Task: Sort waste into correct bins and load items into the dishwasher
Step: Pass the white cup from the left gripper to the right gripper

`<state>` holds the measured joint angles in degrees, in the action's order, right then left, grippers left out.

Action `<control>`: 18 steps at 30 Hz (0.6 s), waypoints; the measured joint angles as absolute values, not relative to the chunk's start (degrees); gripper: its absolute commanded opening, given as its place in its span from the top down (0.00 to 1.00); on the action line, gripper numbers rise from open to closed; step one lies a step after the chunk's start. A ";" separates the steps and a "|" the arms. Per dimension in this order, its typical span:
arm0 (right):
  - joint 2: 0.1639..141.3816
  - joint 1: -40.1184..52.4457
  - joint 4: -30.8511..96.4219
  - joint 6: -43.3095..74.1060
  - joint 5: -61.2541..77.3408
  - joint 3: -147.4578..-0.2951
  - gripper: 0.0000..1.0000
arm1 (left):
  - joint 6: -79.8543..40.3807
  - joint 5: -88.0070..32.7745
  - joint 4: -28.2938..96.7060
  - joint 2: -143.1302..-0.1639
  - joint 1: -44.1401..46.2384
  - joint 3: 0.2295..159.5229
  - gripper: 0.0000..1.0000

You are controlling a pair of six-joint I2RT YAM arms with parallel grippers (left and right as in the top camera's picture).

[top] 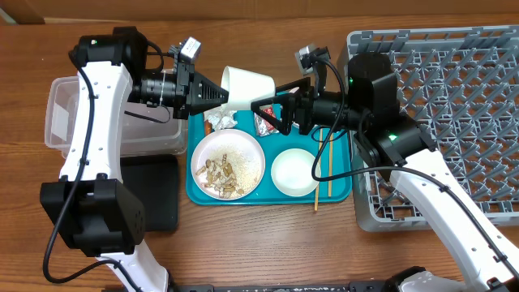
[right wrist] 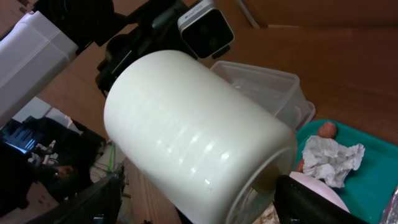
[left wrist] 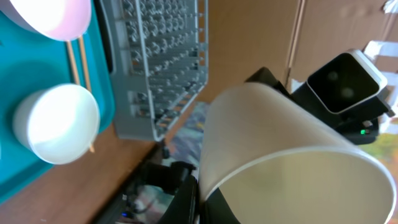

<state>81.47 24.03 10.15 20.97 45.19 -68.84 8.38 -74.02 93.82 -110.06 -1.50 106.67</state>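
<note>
My left gripper [top: 217,96] is shut on the rim of a white cup [top: 247,83] and holds it on its side above the teal tray [top: 340,191]. One finger sits inside the cup [left wrist: 280,149], one outside. My right gripper [top: 266,97] is open, with a finger on either side of the cup's base [right wrist: 193,143]. On the tray lie a crumpled napkin [top: 220,119], a red wrapper [top: 266,122], a plate with food scraps [top: 227,162], a white bowl [top: 293,172] and chopsticks [top: 318,174]. An orange food piece [right wrist: 326,129] lies by the napkin [right wrist: 329,158].
The grey dish rack [top: 454,105] fills the right side, under my right arm. The clear tub [top: 61,113] stands at the left, also seen in the right wrist view [right wrist: 267,90]. The black tray [top: 158,191] lies in front of it.
</note>
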 measured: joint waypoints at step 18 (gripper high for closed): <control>81.47 19.97 6.81 21.37 58.65 -68.84 0.16 | 11.16 -73.47 96.66 -110.06 -3.64 106.67 0.96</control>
<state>81.47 19.97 6.81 21.37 58.65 -68.84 11.16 -73.47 96.66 -110.06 -3.64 106.67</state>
